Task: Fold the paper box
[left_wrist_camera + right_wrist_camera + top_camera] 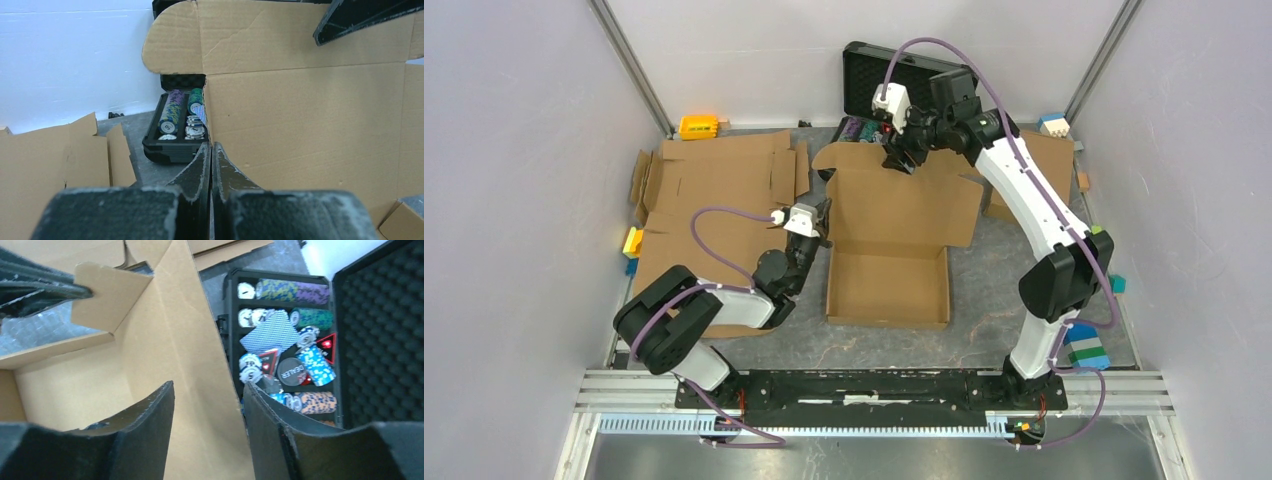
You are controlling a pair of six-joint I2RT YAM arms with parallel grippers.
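The paper box (904, 210) is brown corrugated cardboard in the middle of the table. Its shallow tray is nearest me and its lid panel stands open behind it. My left gripper (826, 222) is at the panel's left edge. In the left wrist view its jaws (210, 146) are shut, with their tips right against that edge of the box (310, 125) and no cardboard showing between them. My right gripper (897, 158) is at the panel's far edge. In the right wrist view it is open (207, 387), with one finger on each side of the cardboard edge (170, 350).
An open black case of chips (894, 80) stands right behind the box; it also shows in the wrist views (170, 145) (380, 330). Flat cardboard sheets (714, 190) lie at left, another (1049, 160) at right. Coloured blocks (697, 126) (632, 242) (1086, 345) sit by the walls.
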